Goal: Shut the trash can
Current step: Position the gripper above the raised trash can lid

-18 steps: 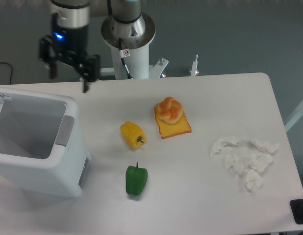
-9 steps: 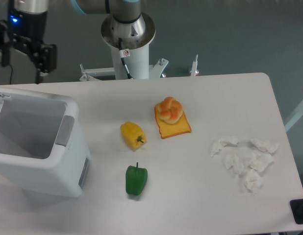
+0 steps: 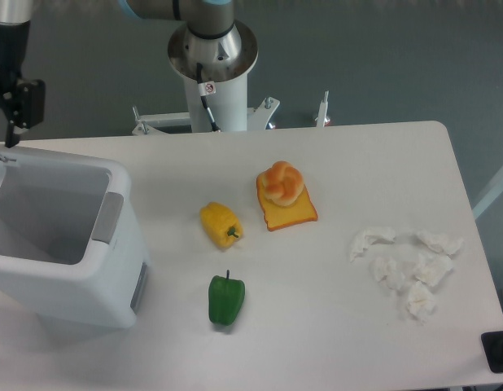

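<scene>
The trash can [image 3: 76,285] is a big white bin at the table's left front. Its top is open and I can see down into the bare inside. A grey latch tab [image 3: 107,217] sits on its right rim. Only a small corner of the lid [image 3: 2,156] shows at the back left rim; the rest is cut off by the frame edge. My gripper [image 3: 1,130] hangs just behind and above that back left corner, fingers pointing down. One finger [image 3: 10,126] shows, and the other is past the left edge. The jaws look spread with nothing held.
A yellow pepper [image 3: 220,224] and a green pepper [image 3: 226,299] lie to the right of the bin. A bun on an orange slab [image 3: 284,194] is mid-table. Crumpled tissues [image 3: 406,265] lie at the right. The arm's base [image 3: 212,57] stands behind the table.
My gripper has swept left along the back of the table, from above the bin's right rear to its left rear corner, and is now partly out of frame. Nothing else moved.
</scene>
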Controlling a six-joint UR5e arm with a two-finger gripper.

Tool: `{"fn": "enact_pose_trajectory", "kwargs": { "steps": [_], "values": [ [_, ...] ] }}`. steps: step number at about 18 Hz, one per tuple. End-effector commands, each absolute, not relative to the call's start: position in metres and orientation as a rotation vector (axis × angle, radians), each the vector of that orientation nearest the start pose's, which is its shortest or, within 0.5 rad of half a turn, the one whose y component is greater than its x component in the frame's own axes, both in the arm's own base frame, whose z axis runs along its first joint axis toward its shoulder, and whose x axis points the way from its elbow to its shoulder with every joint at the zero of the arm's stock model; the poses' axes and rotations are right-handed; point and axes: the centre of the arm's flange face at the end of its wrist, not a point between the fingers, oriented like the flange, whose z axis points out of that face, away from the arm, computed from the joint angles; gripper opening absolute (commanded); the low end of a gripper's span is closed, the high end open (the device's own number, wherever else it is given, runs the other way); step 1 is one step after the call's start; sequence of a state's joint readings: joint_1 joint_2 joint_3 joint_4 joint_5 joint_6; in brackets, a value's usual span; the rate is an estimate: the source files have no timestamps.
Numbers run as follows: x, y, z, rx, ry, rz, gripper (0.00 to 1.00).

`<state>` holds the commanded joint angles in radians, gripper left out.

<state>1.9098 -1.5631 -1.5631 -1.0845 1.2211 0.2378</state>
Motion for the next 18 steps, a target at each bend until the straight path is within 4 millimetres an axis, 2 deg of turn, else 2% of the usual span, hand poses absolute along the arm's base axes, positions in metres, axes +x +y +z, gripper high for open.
{"fn": "enact_pose_trajectory", "kwargs": {
  "steps": [9, 14, 18],
  "values": [
    [-0.022, 0.548, 0.563, -2.534, -0.04, -0.229, 1.0],
    [-0.063, 0.541, 0.568, -2.517, -0.159, -0.2, 1.0],
    [-0.088, 0.537, 0.569, -2.509, -0.219, -0.185, 1.0]
  ]
}}
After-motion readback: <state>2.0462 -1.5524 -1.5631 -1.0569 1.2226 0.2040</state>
